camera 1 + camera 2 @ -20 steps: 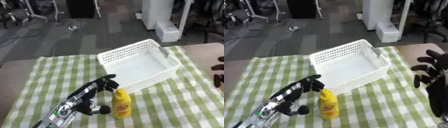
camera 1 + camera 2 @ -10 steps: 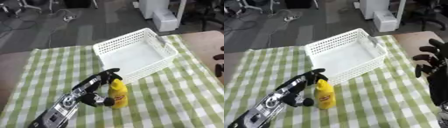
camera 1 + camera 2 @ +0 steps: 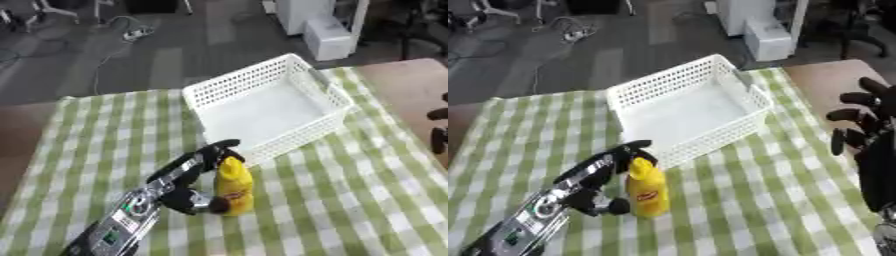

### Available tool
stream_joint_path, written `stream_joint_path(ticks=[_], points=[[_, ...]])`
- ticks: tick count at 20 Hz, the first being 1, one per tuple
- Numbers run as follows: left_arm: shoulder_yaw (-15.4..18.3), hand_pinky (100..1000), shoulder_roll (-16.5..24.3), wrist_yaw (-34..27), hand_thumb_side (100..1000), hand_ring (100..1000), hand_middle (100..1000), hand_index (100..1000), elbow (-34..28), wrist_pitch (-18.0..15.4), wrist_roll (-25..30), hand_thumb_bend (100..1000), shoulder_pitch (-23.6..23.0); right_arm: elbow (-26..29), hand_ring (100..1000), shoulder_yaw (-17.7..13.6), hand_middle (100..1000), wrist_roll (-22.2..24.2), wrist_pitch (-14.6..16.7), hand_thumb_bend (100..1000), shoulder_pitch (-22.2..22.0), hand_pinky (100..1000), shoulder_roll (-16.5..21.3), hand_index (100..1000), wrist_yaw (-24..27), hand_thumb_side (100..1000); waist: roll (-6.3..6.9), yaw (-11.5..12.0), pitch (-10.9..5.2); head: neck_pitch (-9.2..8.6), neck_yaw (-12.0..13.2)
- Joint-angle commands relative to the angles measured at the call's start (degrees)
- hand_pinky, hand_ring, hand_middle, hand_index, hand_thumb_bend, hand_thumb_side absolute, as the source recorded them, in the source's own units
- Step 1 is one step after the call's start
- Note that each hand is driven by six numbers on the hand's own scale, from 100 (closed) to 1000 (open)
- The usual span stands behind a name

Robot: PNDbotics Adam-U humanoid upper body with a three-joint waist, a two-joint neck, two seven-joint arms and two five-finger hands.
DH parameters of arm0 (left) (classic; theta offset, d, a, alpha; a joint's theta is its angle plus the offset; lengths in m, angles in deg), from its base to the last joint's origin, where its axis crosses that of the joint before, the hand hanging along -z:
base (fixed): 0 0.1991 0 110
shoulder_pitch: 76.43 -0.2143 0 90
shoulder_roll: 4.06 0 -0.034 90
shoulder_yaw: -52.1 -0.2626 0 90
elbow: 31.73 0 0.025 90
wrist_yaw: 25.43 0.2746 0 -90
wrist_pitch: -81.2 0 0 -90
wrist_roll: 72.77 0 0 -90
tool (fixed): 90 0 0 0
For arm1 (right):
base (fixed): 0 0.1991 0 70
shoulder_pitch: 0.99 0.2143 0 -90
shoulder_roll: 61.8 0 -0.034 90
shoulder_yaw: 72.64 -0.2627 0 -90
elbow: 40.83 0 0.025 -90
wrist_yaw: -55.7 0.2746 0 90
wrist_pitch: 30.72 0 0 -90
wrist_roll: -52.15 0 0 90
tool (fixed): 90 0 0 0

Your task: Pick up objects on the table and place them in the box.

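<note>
Left hand (image 3: 194,172) reaching in from the lower left, fingers and thumb curled around a yellow mustard bottle (image 3: 233,186) standing upright on the green-checked tablecloth (image 3: 105,140). Fingers along the bottle's cap and far side, thumb pressed low on its near side. Just beyond the bottle, white plastic basket (image 3: 325,89), empty. At the right edge, right hand (image 3: 866,124), fingers relaxed and spread, holding nothing.

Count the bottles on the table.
1: a yellow bottle stands upright on the checked cloth just in front of the white basket, with the left hand around it. None elsewhere in view.
</note>
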Motion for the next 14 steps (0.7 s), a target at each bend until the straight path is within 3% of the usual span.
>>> stream_joint_path(ticks=[1, 14], points=[[0.43, 789, -0.07, 0.33, 615, 814, 743, 990, -0.06, -0.5, -0.03, 825, 0.88, 0.76, 548, -0.58, 616, -0.26, 0.09, 640, 1.07, 222, 0.44, 788, -0.32, 581, -0.32, -0.22, -0.46, -0.53, 0.77], [1.16, 800, -1.74, 1.04, 622, 815, 739, 988, 3.78, -2.8, 0.11, 840, 1.46, 0.76, 547, -0.49, 614, -0.21, -0.25, 647, 1.74, 219, -0.37, 788, -0.87, 578, -0.48, -1.82, 1.22, -1.43, 1.63]])
